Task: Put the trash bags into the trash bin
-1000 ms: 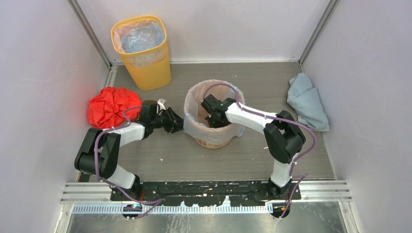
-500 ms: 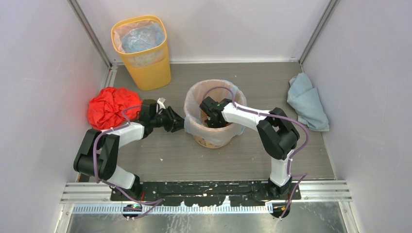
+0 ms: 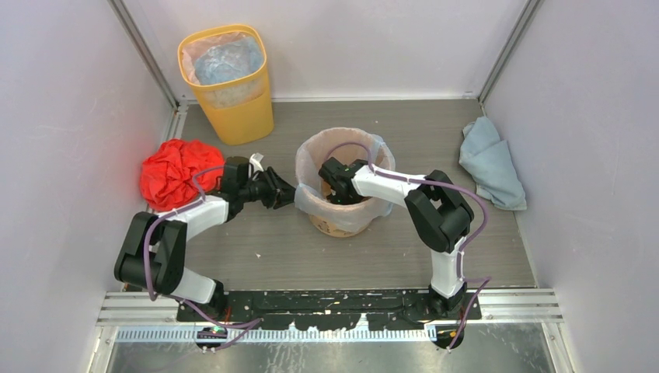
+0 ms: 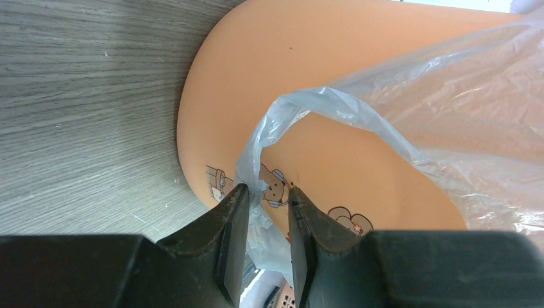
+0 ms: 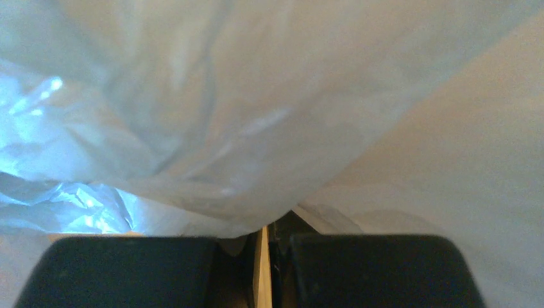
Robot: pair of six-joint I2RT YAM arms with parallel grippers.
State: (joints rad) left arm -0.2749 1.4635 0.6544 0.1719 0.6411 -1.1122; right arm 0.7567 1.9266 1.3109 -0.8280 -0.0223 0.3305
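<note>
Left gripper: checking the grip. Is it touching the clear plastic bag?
Touching: left wrist view shows the clear plastic bag edge between the left gripper's open fingers.

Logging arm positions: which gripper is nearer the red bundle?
Left. The left gripper is at the bag outside the bin, on the side facing the red bundle; the right gripper is farther off, inside the bin.

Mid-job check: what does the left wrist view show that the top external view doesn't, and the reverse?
Left wrist only: the cartoon print on the side of the trash bin, and the left claw open around the loose edge of the clear bag. Top external only: the right claw inside the bin, the yellow bin, red bundle and blue cloth. Both: trash bin, clear bag, left claw.
</note>
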